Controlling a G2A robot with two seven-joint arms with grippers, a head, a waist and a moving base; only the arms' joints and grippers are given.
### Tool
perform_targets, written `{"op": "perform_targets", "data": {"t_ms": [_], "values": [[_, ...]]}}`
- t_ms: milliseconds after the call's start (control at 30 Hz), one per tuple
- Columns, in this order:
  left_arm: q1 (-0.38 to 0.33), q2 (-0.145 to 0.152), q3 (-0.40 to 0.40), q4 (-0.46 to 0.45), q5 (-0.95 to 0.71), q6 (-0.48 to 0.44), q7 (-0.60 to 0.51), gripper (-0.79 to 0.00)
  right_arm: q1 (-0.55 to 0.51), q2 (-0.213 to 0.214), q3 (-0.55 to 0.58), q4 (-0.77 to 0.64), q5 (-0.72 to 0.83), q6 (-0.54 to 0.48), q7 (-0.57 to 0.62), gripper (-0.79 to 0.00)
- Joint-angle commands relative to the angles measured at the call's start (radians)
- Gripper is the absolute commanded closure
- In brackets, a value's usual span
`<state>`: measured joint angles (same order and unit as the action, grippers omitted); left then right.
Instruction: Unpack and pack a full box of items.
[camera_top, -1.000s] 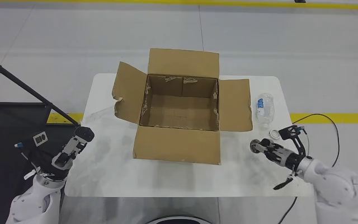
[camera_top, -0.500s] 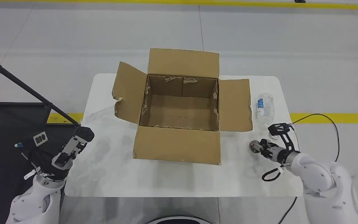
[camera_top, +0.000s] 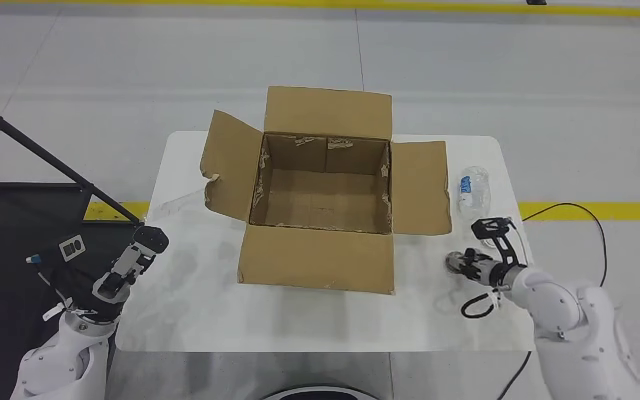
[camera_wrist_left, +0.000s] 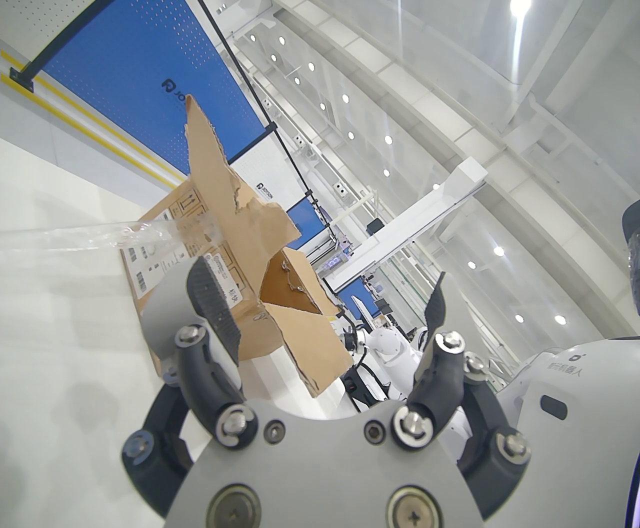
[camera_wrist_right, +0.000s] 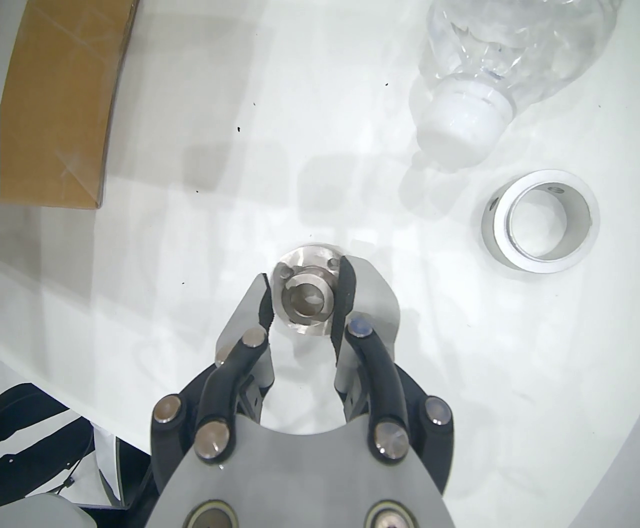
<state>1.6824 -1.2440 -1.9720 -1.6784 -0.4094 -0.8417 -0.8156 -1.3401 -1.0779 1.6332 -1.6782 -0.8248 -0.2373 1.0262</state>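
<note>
Cardboard box (camera_top: 320, 200): open, four flaps spread, mid-bench; its near wall hides the front of its floor, and the floor that shows is bare.
Clear bottle (camera_wrist_right: 500, 65): lies on its side right of the box, white cap toward the robot, body cut off by the frame edge.
Metal ring (camera_wrist_right: 540, 227): lying flat, just beside the bottle cap, not touching it.
Metal fitting (camera_wrist_right: 295, 265): flanged, flat on the bench.
Right hand (camera_wrist_right: 305, 297): fingers opening at the fitting's two sides.
Left hand (camera_wrist_left: 320, 280): fingers spread wide, holding nothing, at the bench's left front edge.
Clear film (camera_wrist_left: 100, 235): faint strip by the box, hard to make out.
Bench (camera_top: 190, 300): white, faintly scuffed.
Room: grey floor, yellow line (camera_top: 580, 210), blue panels (camera_wrist_left: 125, 75).
</note>
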Motion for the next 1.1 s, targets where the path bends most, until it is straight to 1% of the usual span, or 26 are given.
{"op": "perform_targets", "data": {"t_ms": [0,33,167,267,400,567,600,700,800,933,1000,1067], "values": [[0.000,0.000,0.000,0.000,0.000,0.000,0.000,-0.785,0.000,0.002,0.001,-0.002,0.003,-0.003,-0.002,-0.699],[0.000,0.000,0.000,0.000,0.000,0.000,0.000,-0.785,-0.001,0.003,0.004,-0.005,0.007,-0.008,-0.006,-0.785],[0.001,0.001,0.004,-0.021,0.039,0.030,0.024,-0.785,-0.019,0.007,0.028,-0.041,0.043,-0.034,-0.037,-0.785],[0.017,0.005,0.019,-0.044,0.075,0.045,0.002,-0.785,-0.054,0.010,0.068,-0.094,0.097,-0.080,-0.098,-0.785],[0.037,0.014,0.047,-0.078,0.117,0.103,-0.085,-0.785,-0.112,0.013,0.119,-0.169,0.163,-0.155,-0.188,-0.785],[0.047,0.030,0.076,-0.112,0.192,0.234,-0.209,-0.785,-0.173,0.015,0.143,-0.249,0.217,-0.245,-0.278,-0.785],[0.045,0.032,0.072,-0.113,0.198,0.259,-0.208,-0.785,-0.183,0.016,0.146,-0.257,0.226,-0.260,-0.290,-0.785],[0.045,0.032,0.072,-0.113,0.198,0.259,-0.208,-0.785,-0.211,0.017,0.154,-0.274,0.284,-0.328,-0.336,-0.785],[0.045,0.032,0.072,-0.113,0.198,0.259,-0.208,-0.785,-0.242,0.020,0.166,-0.277,0.332,-0.397,-0.354,-0.785],[0.045,0.032,0.072,-0.113,0.198,0.259,-0.208,-0.785,-0.245,0.020,0.166,-0.277,0.337,-0.403,-0.351,-0.785],[0.041,0.032,0.066,-0.110,0.189,0.262,-0.170,-0.785,-0.245,0.020,0.166,-0.277,0.337,-0.403,-0.351,-0.785],[0.048,0.034,0.076,-0.115,0.197,0.268,-0.174,-0.785,-0.245,0.020,0.166,-0.277,0.337,-0.403,-0.351,-0.785]]}}
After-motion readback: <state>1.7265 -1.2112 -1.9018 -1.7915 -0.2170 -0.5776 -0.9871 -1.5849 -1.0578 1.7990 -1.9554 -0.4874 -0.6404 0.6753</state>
